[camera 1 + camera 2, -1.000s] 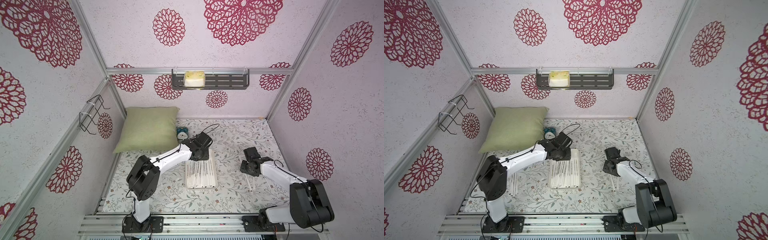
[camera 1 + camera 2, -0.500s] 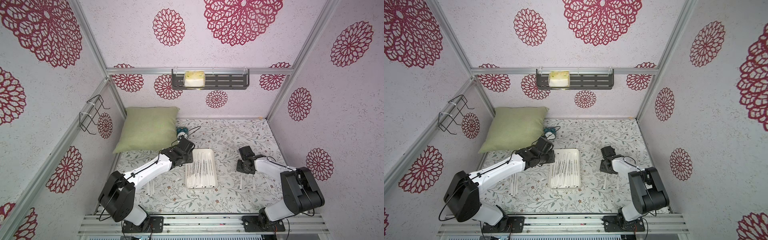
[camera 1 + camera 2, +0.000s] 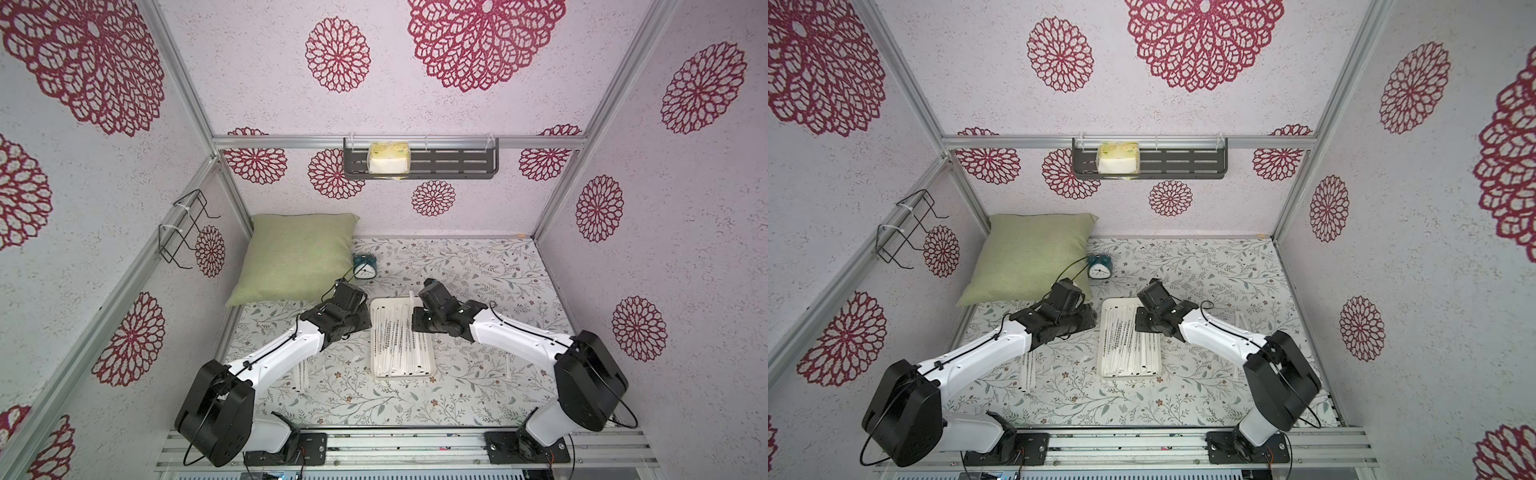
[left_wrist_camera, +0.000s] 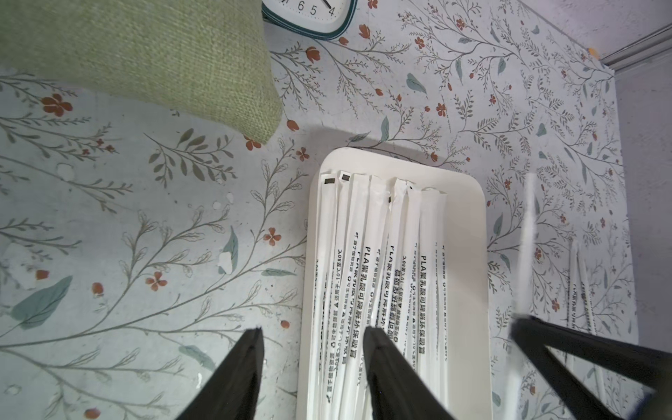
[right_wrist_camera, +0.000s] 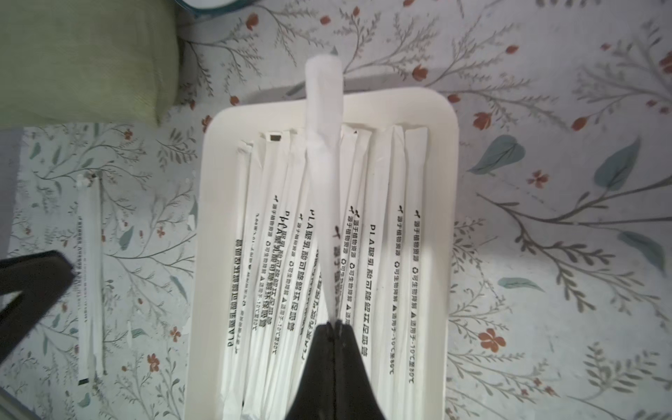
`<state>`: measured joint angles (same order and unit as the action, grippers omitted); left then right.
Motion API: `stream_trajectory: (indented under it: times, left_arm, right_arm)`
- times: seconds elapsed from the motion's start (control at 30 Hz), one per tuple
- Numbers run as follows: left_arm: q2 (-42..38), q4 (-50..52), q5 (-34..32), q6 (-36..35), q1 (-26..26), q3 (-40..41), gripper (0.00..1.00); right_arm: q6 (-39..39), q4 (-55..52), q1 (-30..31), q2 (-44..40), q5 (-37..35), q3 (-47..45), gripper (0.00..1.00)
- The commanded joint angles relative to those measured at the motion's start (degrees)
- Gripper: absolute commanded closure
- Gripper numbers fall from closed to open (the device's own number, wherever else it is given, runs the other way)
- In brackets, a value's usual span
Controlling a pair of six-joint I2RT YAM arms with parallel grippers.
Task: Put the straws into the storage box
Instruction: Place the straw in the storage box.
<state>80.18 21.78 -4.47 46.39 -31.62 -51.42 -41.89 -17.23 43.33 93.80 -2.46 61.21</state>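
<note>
Middle of the table: a shallow white rectangular storage box [image 3: 401,375] [image 3: 1128,375] with rounded corners and a low rim lies lengthwise, near to far, on the floral-print table [image 3: 457,270].
Inside the box: many long white paper-wrapped straws [image 3: 399,345] [image 4: 382,254] with black print lie lengthwise, side by side. Some cross, and they cover most of the floor.
Right gripper [image 5: 334,325]: its black fingers are pressed together on one more white stick, the held straw [image 5: 323,109]. It hangs above the box, and the straw's free end shows over the far rim.
Left gripper [image 4: 314,330]: its black fingers stand apart with nothing between them. One is above the straws at the box's left edge, the other above bare table just left of it.
Left of the box: a few loose straws [image 3: 301,372] [image 5: 89,272] lie on the table, partly covered by the left arm's white forearm.
Right of the box: more loose straws [image 4: 581,287] lie near the right arm, apart from the box.
Far left: a sage-green square cloth pillow [image 3: 297,257] has its near corner close to the box's far left corner, not touching.
Beside the pillow: a small teal alarm clock [image 3: 365,266] with a white face stands beyond the box's far end.
Far wall: a dark slotted metal shelf [image 3: 453,164] holds a pale yellow-and-white block [image 3: 388,157].
Left wall: a black wire rack [image 3: 183,228] hangs there.
In the way: both gripper heads flank the box's far half.
</note>
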Motion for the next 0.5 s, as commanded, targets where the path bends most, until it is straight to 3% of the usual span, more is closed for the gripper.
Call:
stream_trajectory:
  times: [0.0, 0.47]
  left_arm:
    - [0.91, -2.88, 2.22, 0.64, -0.12, 0.29, 0.49]
    - [2.35, -3.60, 3.11, -0.14, -0.73, 0.81, 0.49]
  right_arm:
    - [-2.58, 2.65, 0.00, 1.65, 1.40, -0.63, 0.95]
    - [-1.58, 4.72, 0.61, 7.49, 1.36, -0.30, 0.92]
